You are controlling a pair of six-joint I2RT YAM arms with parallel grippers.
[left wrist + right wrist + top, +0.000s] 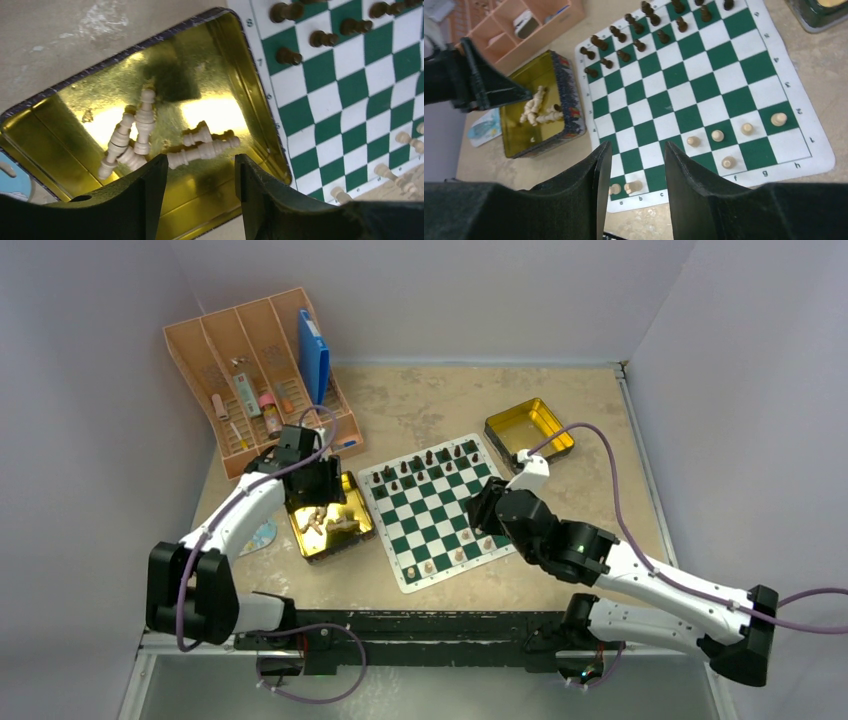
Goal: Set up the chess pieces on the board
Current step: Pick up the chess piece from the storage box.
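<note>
The board (pixel 432 508) lies mid-table, with dark chessmen on its far rows. Several tan chess pieces (pixel 717 135) stand on its near rows, two of them at the a and b corner (pixel 624 188). More tan chess pieces (pixel 145 131) lie tumbled in a gold tin (pixel 240 75) left of the board. My left gripper (pixel 200 172) hangs open just above that tin, and a long piece (pixel 202 150) lies just beyond its fingertips with nothing between them. My right gripper (pixel 636 157) hovers open and empty over the board's right side. From above, the left gripper (pixel 318 498) is over the tin and the right gripper (pixel 480 510) over the board's right side.
A second gold tin (pixel 530 427) sits off the board's far right corner. An orange compartment tray (pixel 255 375) with small items and a blue box stands at the back left. A pale blue card (pixel 262 536) lies left of the near tin. Walls close in on three sides.
</note>
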